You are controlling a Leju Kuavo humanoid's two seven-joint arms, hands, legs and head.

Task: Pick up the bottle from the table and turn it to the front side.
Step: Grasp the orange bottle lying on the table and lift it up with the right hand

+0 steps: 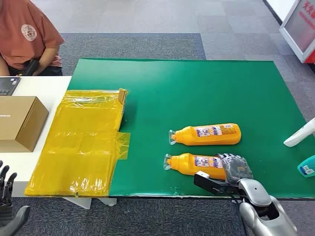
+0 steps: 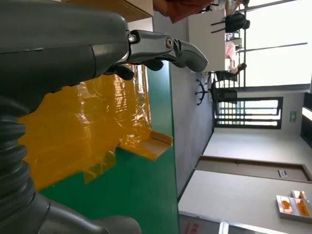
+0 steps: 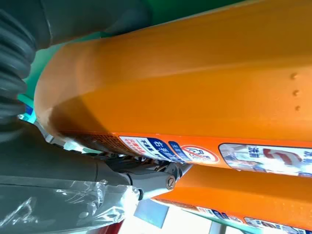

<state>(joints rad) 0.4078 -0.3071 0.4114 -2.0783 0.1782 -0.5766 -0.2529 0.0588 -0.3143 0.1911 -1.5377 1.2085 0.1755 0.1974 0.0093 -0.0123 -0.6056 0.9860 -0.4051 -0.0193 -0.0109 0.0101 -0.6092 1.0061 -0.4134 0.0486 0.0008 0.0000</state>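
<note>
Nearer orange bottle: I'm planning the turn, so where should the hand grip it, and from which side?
Grip the nearer orange bottle around its wide base end, coming from the table's near edge, as the right hand is placed. It lies flat on its side, cap pointing left, so the broad body offers the surest hold.

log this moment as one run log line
right hand: around base of near orange bottle, lying on green mat | far orange bottle: untouched | left hand: open, idle
</note>
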